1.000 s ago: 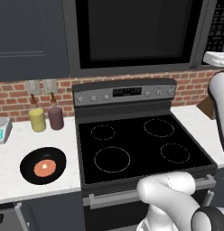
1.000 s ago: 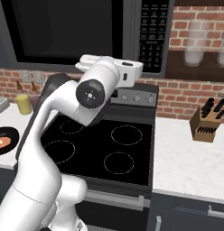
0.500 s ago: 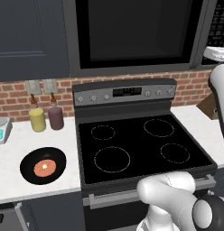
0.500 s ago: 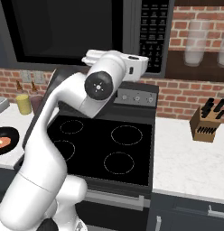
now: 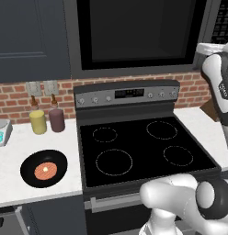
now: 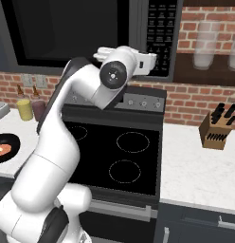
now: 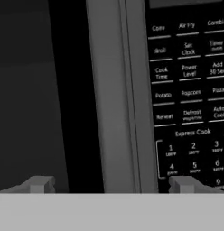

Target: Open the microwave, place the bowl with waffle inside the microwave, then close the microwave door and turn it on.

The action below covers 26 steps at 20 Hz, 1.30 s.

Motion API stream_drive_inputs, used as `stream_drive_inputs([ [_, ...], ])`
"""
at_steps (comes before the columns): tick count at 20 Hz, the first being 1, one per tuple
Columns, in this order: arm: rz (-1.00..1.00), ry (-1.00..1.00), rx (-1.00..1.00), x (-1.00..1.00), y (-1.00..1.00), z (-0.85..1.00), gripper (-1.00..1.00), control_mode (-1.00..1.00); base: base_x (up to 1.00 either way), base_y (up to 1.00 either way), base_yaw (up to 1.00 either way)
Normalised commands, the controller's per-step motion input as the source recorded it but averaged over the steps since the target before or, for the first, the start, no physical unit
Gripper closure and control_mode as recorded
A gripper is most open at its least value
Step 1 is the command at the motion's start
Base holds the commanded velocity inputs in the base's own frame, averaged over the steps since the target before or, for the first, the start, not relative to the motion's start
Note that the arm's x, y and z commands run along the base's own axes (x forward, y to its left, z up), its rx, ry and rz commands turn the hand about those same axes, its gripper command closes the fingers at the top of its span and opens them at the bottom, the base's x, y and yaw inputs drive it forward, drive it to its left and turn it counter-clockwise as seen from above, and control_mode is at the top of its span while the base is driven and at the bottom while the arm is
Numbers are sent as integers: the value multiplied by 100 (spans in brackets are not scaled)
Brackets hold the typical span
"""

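Note:
The microwave (image 5: 139, 34) hangs shut above the stove, its door (image 6: 67, 28) showing a black window. My gripper (image 7: 113, 185) is open right in front of the long grey bar handle (image 7: 116, 90), one fingertip (image 7: 41, 184) on the window side and the other on the keypad (image 7: 188, 90) side. From the right base view, the gripper (image 6: 153, 59) is raised at the level of the door's right edge. The black bowl (image 5: 43, 168) holds the orange-brown waffle (image 5: 45, 170) on the counter left of the stove, far from the gripper.
A black stove (image 5: 143, 147) with a knob panel lies below the microwave. A yellow jar (image 5: 37, 121) and a dark red jar (image 5: 56, 119) stand against the brick wall. A knife block (image 6: 216, 128) sits on the right counter.
The hand has risen a little and moved closer to the microwave's handle. The bowl has not moved.

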Motion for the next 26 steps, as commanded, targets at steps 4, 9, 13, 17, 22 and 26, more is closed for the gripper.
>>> stream_drive_inputs([
  [4, 4, 12, 0, 59, 0, 0, -100, -100, 0, 0, 0],
  [9, 3, 7, 0, 40, 0, 0, -100, -100, 0, 0, 0],
  [13, 1, 2, 0, 15, 0, 0, -100, -100, 0, 0, 0],
  [17, 0, 0, 0, 0, 0, 0, -100, -100, 0, 0, 0],
  [22, 0, 0, 0, 0, 0, 0, -100, -100, 0, 0, 0],
  [26, 0, 0, 0, 0, 0, 0, 100, -100, 0, 0, 0],
])
